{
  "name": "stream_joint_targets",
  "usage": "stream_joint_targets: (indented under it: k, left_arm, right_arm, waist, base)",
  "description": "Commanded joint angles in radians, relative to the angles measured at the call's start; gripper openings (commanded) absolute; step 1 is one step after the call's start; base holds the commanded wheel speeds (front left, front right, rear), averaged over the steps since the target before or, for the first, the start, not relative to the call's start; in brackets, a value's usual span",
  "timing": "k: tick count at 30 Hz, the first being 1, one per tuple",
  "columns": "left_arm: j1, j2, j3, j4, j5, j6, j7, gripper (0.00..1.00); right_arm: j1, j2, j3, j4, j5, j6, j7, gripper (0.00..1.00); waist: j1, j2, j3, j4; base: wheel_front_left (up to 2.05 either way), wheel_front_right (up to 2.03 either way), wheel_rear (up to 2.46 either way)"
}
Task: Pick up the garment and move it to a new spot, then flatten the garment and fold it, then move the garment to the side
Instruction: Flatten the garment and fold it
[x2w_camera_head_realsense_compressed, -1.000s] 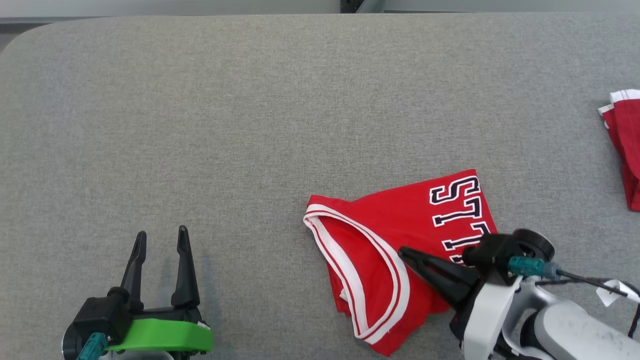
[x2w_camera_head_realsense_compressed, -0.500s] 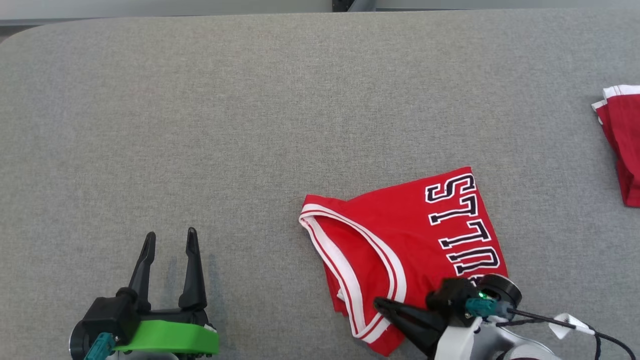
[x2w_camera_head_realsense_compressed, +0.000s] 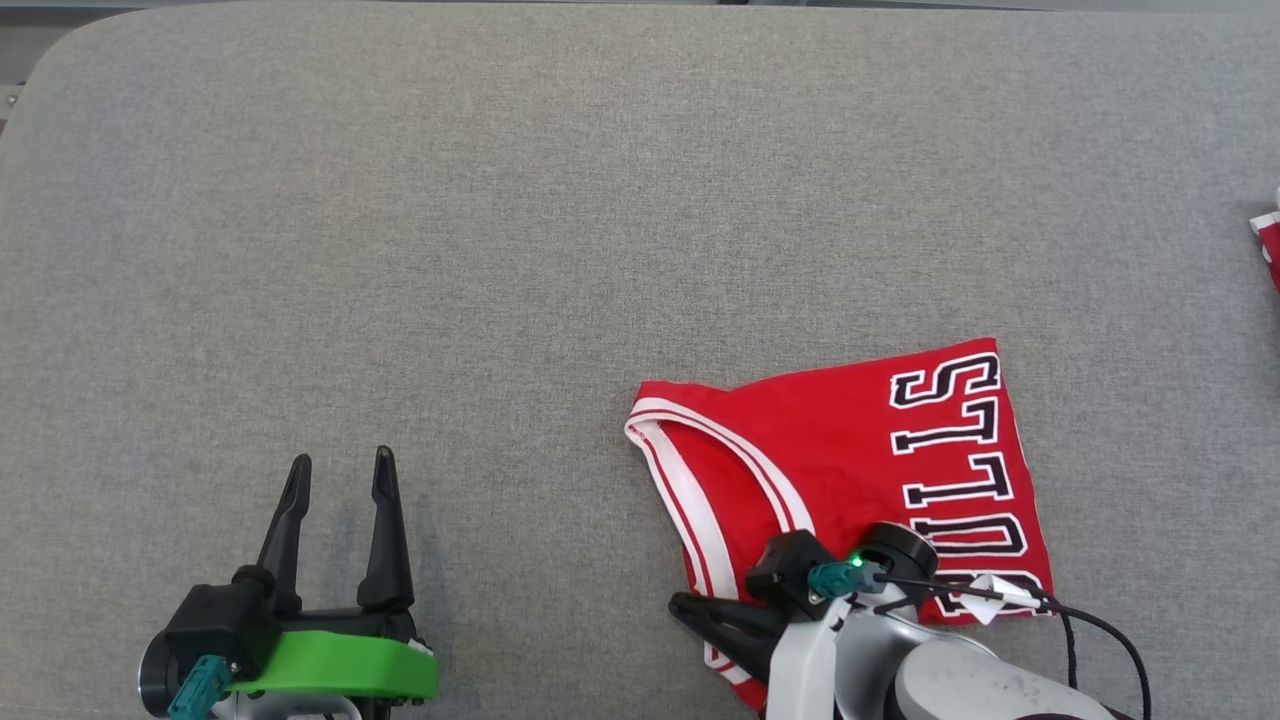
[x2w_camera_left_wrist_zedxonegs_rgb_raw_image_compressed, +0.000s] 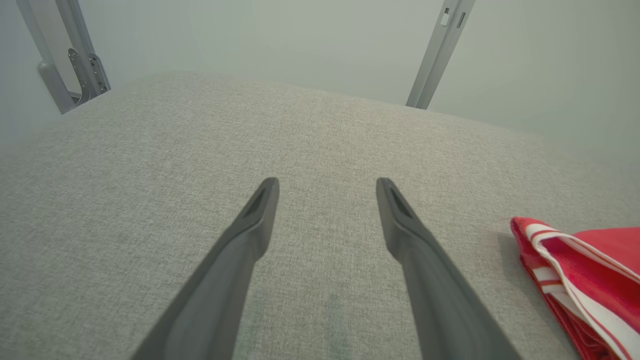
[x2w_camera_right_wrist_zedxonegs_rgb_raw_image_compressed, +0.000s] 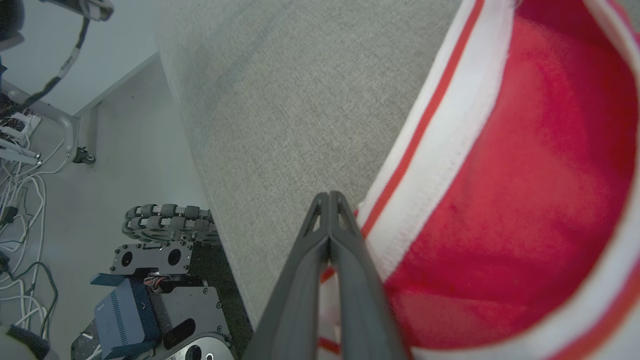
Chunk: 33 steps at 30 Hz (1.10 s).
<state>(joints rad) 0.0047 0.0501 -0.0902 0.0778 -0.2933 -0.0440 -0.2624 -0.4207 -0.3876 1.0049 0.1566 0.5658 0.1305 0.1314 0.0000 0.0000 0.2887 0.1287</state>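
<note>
Close to us, near the front edge of the grey table (x2w_camera_head_realsense_compressed: 500, 250), lies the red garment (x2w_camera_head_realsense_compressed: 850, 450). It is folded into a small flat packet. White striped trim runs down its left side and black letters down its right. So we think the picking up, the flattening and the folding are done. What is left is the last bit: moving the garment to the side.

Our right gripper (x2w_camera_head_realsense_compressed: 680, 605) sits low at the garment's near left corner. Its pale arm comes in from the lower right and lies over the near part of the cloth, with the fingers pointing left. The two fingers are pressed tight together into one point. In the right wrist view the tip rests just beside the white trim (x2w_camera_right_wrist_zedxonegs_rgb_raw_image_compressed: 425, 165). We cannot quite tell if any cloth is pinched there, because the fingers hide the spot below them.

Our left gripper (x2w_camera_head_realsense_compressed: 340, 460) waits well apart from the garment, off to the left. Its fingers are spread wide, point away from us up the table and hold nothing.

Farther out the table is plain grey cloth. At the far right edge peeks a bit of another red cloth (x2w_camera_head_realsense_compressed: 1268, 240).
</note>
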Motion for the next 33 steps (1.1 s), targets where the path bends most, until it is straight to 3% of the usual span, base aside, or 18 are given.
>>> stream_joint_targets:
  k: [1,6,10,13,17,18,19,20,23,27,33]
  left_arm:
    - [-0.012,0.001,0.003,0.003,0.006,-0.003,-0.002,1.00]
    - [-0.012,0.001,0.007,0.002,0.007,0.002,-0.002,1.00]
    - [0.005,0.001,0.017,0.002,0.011,0.004,-0.002,1.00]
    - [0.019,0.001,0.025,0.000,0.013,0.008,-0.002,1.00]
    - [0.039,0.002,0.040,-0.007,0.019,0.007,-0.002,1.00]
    - [0.045,0.002,0.044,-0.009,0.022,0.006,-0.002,1.00]
    - [0.052,0.002,0.049,-0.011,0.023,0.006,-0.002,1.00]
    - [0.058,0.002,0.053,-0.013,0.024,0.007,-0.002,1.00]
    - [0.069,0.001,0.061,-0.024,0.023,0.006,-0.002,1.00]
    - [0.081,0.002,0.052,-0.018,0.018,0.005,-0.002,1.00]
    - [0.091,0.002,0.026,0.013,0.006,0.008,-0.002,1.00]
  right_arm:
    - [-0.012,0.005,0.007,0.006,0.008,0.000,-0.007,0.00]
    - [-0.072,0.035,0.073,0.062,0.034,0.000,-0.037,0.00]
    - [-0.098,0.020,0.101,0.052,0.052,0.000,-0.076,0.00]
    - [-0.072,-0.008,0.064,-0.004,0.066,0.000,-0.113,0.00]
    - [-0.007,-0.064,-0.066,-0.099,0.050,0.000,-0.153,0.00]
    - [0.017,-0.077,-0.114,-0.120,0.039,0.000,-0.163,0.19]
    - [0.045,-0.086,-0.163,-0.139,0.025,0.000,-0.177,0.47]
    - [0.079,-0.091,-0.213,-0.154,0.013,0.000,-0.185,1.00]
    - [0.173,-0.096,-0.380,-0.181,-0.037,0.000,-0.226,1.00]
    - [0.307,-0.044,-0.582,-0.167,-0.103,0.000,-0.301,1.00]
    - [0.440,0.033,-0.791,-0.092,-0.181,-0.001,-0.373,1.00]
  waist:
    - [0.0000,0.0000,-0.001,0.002]
    - [0.0000,0.0000,-0.007,0.002]
    - [0.0000,0.0000,-0.021,-0.013]
    - [0.0000,0.0000,-0.035,-0.029]
    - [0.0000,0.0000,-0.058,-0.061]
    - [0.0000,0.0000,-0.066,-0.070]
    - [0.0000,0.0000,-0.076,-0.080]
    - [0.0000,0.0000,-0.086,-0.090]
    - [0.0000,0.0000,-0.111,-0.119]
    - [0.0000,0.0000,-0.146,-0.147]
    - [0.0000,0.0000,-0.195,-0.171]
  base:
    - [0.00,0.00,0.00]
    - [0.00,0.00,0.00]
    - [0.00,0.00,0.00]
    - [0.00,0.00,0.00]
    - [0.00,0.00,0.00]
    - [0.00,0.00,0.00]
    - [0.00,0.00,0.00]
    - [0.00,0.00,0.00]
    - [0.00,0.00,0.00]
    - [0.00,0.00,0.00]
    - [0.00,0.00,0.00]
